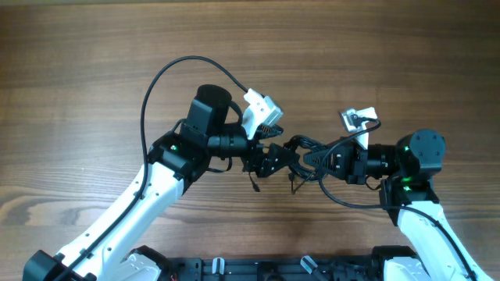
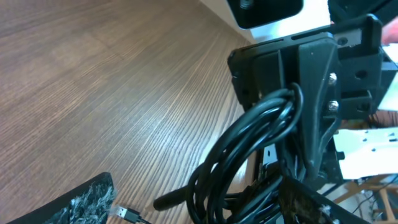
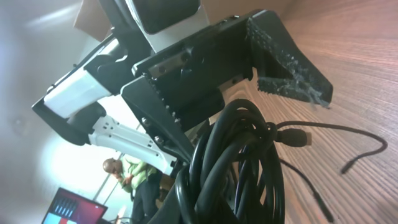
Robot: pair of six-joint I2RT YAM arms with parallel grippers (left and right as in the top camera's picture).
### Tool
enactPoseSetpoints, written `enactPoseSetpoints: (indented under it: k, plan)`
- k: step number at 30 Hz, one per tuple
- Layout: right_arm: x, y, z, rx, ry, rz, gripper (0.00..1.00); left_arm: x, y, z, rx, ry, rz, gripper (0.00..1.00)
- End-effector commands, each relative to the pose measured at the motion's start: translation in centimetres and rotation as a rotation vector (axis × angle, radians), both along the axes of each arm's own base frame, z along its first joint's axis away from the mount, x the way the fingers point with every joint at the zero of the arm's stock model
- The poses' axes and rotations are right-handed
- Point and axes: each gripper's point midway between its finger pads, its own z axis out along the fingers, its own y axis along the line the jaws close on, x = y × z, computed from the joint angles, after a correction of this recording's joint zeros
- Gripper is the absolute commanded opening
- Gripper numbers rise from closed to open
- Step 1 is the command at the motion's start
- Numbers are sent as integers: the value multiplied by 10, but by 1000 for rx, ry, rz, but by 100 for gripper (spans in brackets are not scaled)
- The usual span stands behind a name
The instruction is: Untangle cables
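A: When you look down from overhead, where are the cables [image 1: 303, 152]?
B: Bunched in a black knot at the middle of the tabletop [image 1: 94, 62], loose ends hanging above the wood. The right tool [image 1: 322, 158] is clamped fully closed on the bundle. The left tool [image 1: 275, 161] stands spread wide beside it, gripping nothing.

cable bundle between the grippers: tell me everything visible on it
The cables are thin, glossy black cords, rubbery-looking, wound into several overlapping loops in one tangled bundle at mid-table, between the two arms. The right gripper is shut on the loops; the open left gripper sits beside them. Small plug ends and loose tails trail toward the wooden table.
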Motion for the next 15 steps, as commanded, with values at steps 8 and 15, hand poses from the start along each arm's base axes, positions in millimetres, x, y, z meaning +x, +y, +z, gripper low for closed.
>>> enactPoseSetpoints:
  k: [8, 15]
  plan:
    - [-4, 0, 3, -1, -14, 22, 4, -22, -12, -7, -37, 34, -139, 26]
    - [-3, 0, 3, 0, -8, 18, 4, -21, -15, -23, -11, 82, -144, 13]
